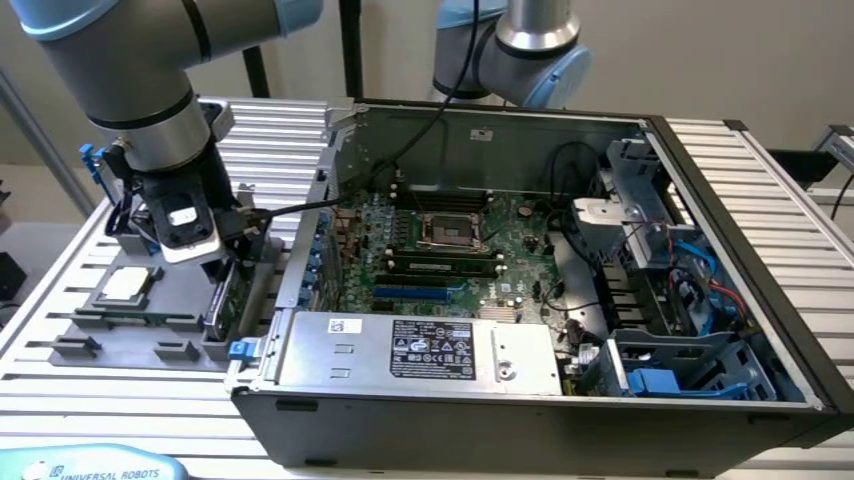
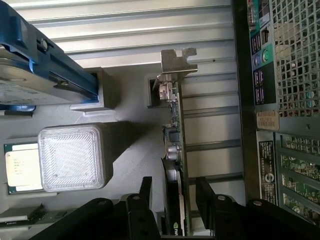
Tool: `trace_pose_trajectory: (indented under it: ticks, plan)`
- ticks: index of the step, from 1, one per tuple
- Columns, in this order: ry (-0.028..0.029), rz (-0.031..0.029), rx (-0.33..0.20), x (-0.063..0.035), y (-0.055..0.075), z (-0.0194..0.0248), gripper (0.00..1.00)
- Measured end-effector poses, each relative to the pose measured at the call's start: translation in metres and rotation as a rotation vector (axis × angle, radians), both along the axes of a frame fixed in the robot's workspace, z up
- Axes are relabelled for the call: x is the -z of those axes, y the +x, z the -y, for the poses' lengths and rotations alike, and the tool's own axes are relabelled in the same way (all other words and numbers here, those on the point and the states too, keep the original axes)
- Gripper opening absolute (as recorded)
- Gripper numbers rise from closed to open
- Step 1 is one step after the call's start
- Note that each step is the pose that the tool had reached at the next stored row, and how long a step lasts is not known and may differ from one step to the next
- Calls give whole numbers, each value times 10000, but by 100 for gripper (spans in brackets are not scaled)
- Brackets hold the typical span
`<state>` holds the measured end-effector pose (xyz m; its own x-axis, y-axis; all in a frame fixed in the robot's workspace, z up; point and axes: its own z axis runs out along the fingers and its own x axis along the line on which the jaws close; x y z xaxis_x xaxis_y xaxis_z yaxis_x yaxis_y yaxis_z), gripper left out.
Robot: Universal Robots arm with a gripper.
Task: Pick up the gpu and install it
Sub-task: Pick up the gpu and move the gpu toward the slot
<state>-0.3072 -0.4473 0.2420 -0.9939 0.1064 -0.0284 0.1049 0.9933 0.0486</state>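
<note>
Straddling the edge-standing gpu (image 2: 173, 145), my gripper (image 2: 175, 189) stands wide, with gaps on both sides; case wall (image 2: 241, 100) just beside. Wrist view reveals those gaps; exterior view, the motherboard (image 1: 441, 240).

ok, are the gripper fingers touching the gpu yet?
Apart. In the wrist view the open gripper straddles the gpu, which stands on edge. There is one finger on each side, with a visible gap between each finger and the card.

The arm (image 1: 127, 70) is a thick silver-grey tube with pale blue joint caps. A black cable (image 1: 294, 207) leaves its wrist toward 3 o'clock. A white-and-black box (image 1: 180, 225) sits there; the tool (image 2: 174, 186) is black, angular.
</note>
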Motion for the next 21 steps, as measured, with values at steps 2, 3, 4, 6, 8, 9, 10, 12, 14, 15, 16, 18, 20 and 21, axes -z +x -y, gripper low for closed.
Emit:
trace_pose_trajectory:
  ticks: [2,3,4,6,8,9,10,12,14,15,16,18,20,21]
  plan:
    - [0,2,-2,7,0,-1,48]
    - [0,3,-1,11,-1,-1,48]
    - [1,4,0,14,-1,-1,48]
    - [2,7,0,22,0,-2,48]
    - [1,10,1,31,1,-2,48]
    - [0,8,0,34,4,-2,48]
    - [1,10,0,37,8,-2,48]
    - [1,9,1,38,13,-2,48]
    - [1,10,0,38,16,-2,48]
    - [1,10,0,38,17,-2,48]
    - [1,9,0,38,18,-2,48]
    - [1,10,0,38,18,-3,46]
    - [1,10,0,38,19,-3,39]
    - [0,9,0,38,19,-3,39]
